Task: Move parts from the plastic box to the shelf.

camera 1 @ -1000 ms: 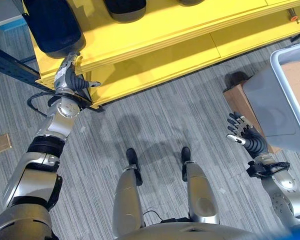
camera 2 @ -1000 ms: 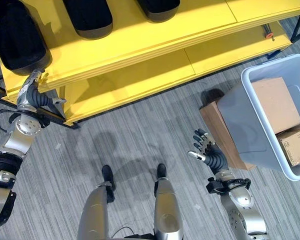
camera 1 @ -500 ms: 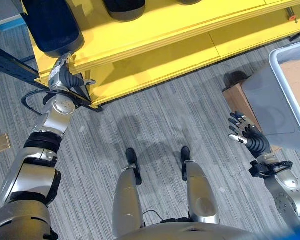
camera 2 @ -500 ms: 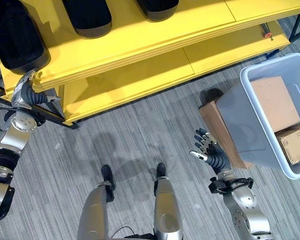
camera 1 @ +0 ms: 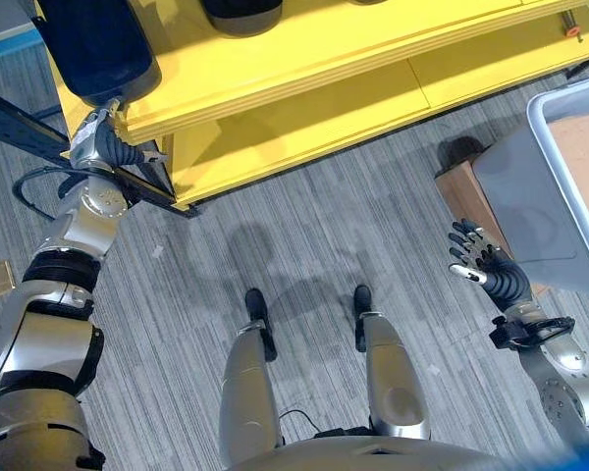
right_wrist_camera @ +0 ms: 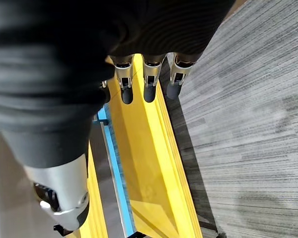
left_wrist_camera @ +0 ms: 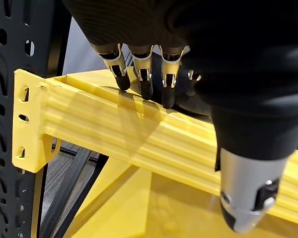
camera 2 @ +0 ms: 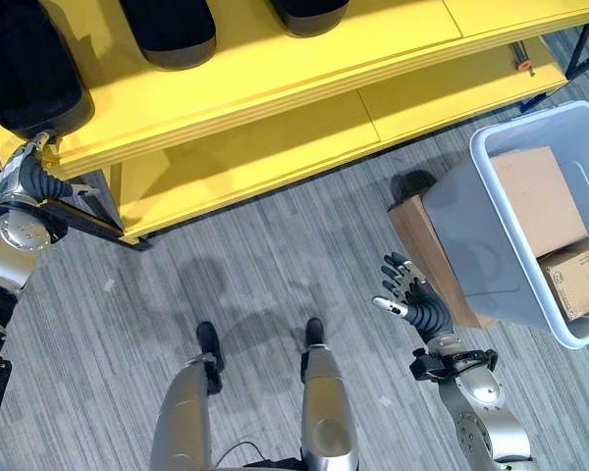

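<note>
The right eye view takes in the whole grey plastic box (camera 2: 530, 245) at about 3 o'clock, standing beside a brown carton (camera 2: 422, 245), with two cardboard parts (camera 2: 540, 196) lying inside it; the left eye view cuts part of the box off at its edge. The left wrist view shows the left hand (left_wrist_camera: 144, 74) with fingers straight and relaxed, holding nothing, their dark tips just above the front lip of the yellow shelf (left_wrist_camera: 139, 134), and a black perforated upright (left_wrist_camera: 10, 74) beside the shelf's corner. From the head, this hand (camera 1: 103, 147) sits at about 10 o'clock at the shelf's corner, just below a dark rounded part (camera 1: 98, 44) already lying on the upper board. More dark parts (camera 2: 167, 29) lie along the shelf at 12 o'clock. The right hand (camera 2: 404, 289) hovers over the grey carpet (camera 2: 275, 255) at 4 o'clock, near the brown carton, fingers spread wide and empty.
</note>
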